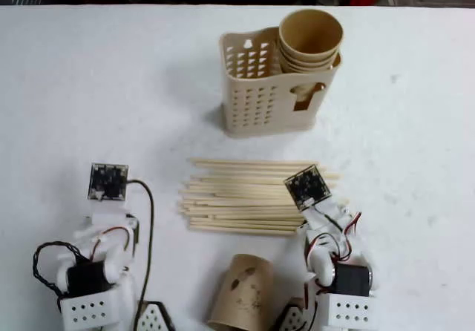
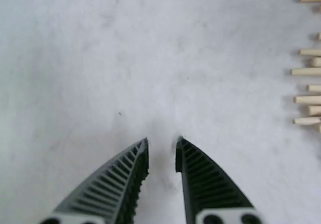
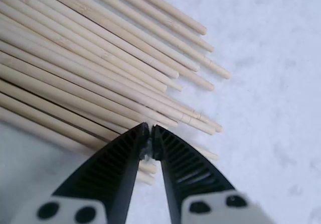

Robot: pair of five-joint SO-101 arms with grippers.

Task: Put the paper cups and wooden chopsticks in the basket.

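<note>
The wooden chopsticks [image 1: 249, 197] lie in a flat pile in the middle of the desk [image 1: 74, 86]. They all point sideways, side by side and partly on top of each other. They are thin, round, pale sticks with smooth sides and blunt ends. Behind them stands the basket [image 1: 271, 97], upright and apart from the pile. It is cream plastic, shaped like a tall box, with rows of small holes in its walls and one bigger cut-out like a keyhole on the front. A stack of paper cups [image 1: 310, 38] sits inside its right end, one cup in another. They are brown and smooth, with the round mouth facing up. One more cup, the lying cup [image 1: 241, 294], rests on its side at the near edge of the desk between the two arms, just in front of the chopsticks. It has a dark print on its side, too small to read. The right pincer [image 3: 150, 133] is over the right ends of the chopsticks. Its black ribbed tips are pressed together and I see nothing between them. The left pincer [image 2: 161, 144] is over bare desk to the left of the pile. Its tips are a small way apart and it holds nothing. The desk is white with a faint grainy look.
</note>
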